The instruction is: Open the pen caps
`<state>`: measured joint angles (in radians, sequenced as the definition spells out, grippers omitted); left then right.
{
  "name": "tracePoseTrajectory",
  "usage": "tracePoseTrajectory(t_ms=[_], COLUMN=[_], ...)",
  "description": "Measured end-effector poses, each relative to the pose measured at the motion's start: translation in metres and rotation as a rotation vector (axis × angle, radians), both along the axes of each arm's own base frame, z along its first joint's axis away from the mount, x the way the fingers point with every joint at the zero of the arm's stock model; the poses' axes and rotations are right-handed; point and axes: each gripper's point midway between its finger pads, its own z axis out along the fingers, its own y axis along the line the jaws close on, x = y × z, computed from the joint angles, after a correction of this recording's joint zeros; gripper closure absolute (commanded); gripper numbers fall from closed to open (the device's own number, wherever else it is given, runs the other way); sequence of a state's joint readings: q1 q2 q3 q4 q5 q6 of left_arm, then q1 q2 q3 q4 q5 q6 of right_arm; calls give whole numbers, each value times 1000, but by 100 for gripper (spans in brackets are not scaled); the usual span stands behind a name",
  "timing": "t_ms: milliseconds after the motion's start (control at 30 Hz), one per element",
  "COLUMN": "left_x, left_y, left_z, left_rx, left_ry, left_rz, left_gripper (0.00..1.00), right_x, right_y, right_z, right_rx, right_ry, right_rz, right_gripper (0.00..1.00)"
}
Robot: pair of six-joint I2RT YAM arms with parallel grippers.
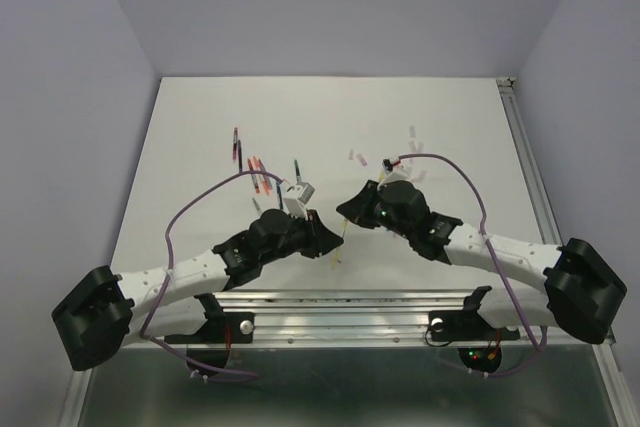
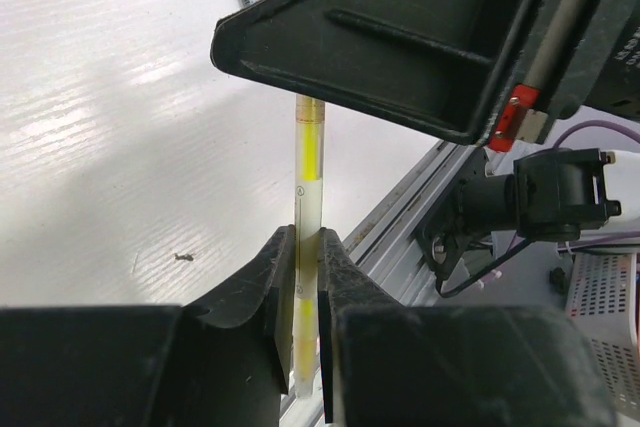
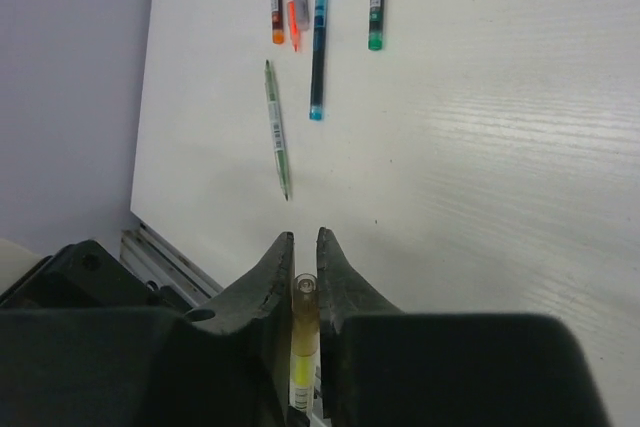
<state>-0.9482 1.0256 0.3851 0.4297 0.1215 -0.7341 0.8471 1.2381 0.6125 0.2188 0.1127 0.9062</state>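
Yellow pen (image 2: pixel 307 177) is hanging over the tabletop, bridging both arms: the left claw (image 2: pixel 307 242) is pinching its barrel, jaws narrow, while the right claw (image 3: pixel 304 239) is clamping the pale tube end, likely the cap (image 3: pixel 304 292). Gripping opposite ends is probably setting up a straight pull apart along the pen. Other pens (image 3: pixel 318 47) are lying farther out on the left, and loose caps (image 1: pixel 415 134) are resting on the right; no box or tray is showing
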Motion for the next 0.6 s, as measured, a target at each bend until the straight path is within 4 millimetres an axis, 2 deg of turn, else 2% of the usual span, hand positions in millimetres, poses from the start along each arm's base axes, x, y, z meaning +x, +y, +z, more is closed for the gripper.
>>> tracePoseTrajectory(t_ms=[33, 267, 467, 533, 600], left_x=[0, 1, 3, 2, -15], left_y=[0, -1, 2, 2, 2], left_z=[-1, -5, -10, -11, -20], left_rx=[2, 10, -2, -11, -2], left_ry=[1, 6, 11, 9, 38], left_rz=[1, 0, 28, 38, -8], left_gripper=[100, 100, 100, 100, 100], right_x=[0, 3, 13, 21, 44], right_y=[1, 0, -3, -6, -21], right_z=[1, 0, -9, -10, -4], right_rx=[6, -13, -116, -179, -229], right_ry=[1, -1, 32, 33, -2], right_rz=[-2, -26, -99, -131, -216], right_gripper=[99, 99, 99, 99, 99])
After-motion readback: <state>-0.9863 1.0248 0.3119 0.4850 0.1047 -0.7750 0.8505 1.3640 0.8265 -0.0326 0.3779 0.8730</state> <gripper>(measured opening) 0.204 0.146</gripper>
